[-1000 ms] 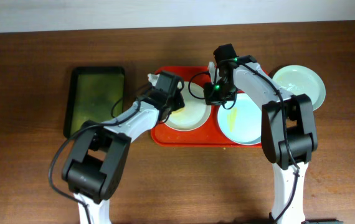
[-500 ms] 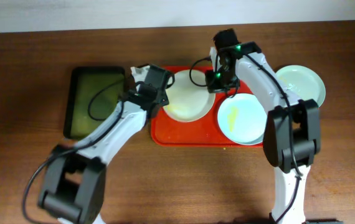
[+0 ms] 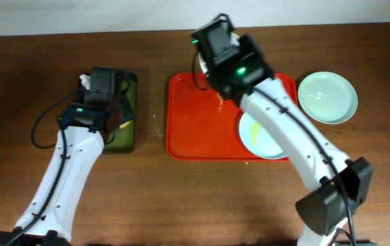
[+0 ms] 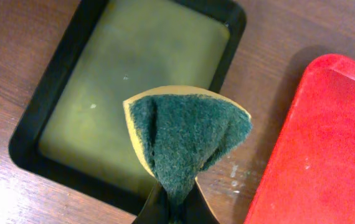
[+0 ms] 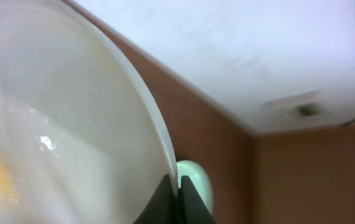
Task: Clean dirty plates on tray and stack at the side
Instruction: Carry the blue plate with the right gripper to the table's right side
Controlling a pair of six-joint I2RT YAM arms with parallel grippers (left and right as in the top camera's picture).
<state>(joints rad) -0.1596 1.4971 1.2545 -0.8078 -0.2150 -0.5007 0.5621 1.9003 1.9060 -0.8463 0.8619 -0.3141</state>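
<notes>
My right gripper is shut on the rim of the white plate and holds it tilted, high above the back of the red tray. In the overhead view the arm hides that plate. A pale blue plate with a yellow smear lies on the tray's right side. Another pale blue plate lies on the table to the right of the tray and shows in the right wrist view. My left gripper is shut on a green and yellow sponge above the right edge of the dark tray.
The dark green-black tray lies left of the red tray, with a strip of bare wood between them. The red tray's corner shows in the left wrist view. A white wall runs along the table's far edge.
My right gripper has lifted the white plate off the red tray and up. My left arm has moved left with the sponge, from the red tray to over the dark tray.
</notes>
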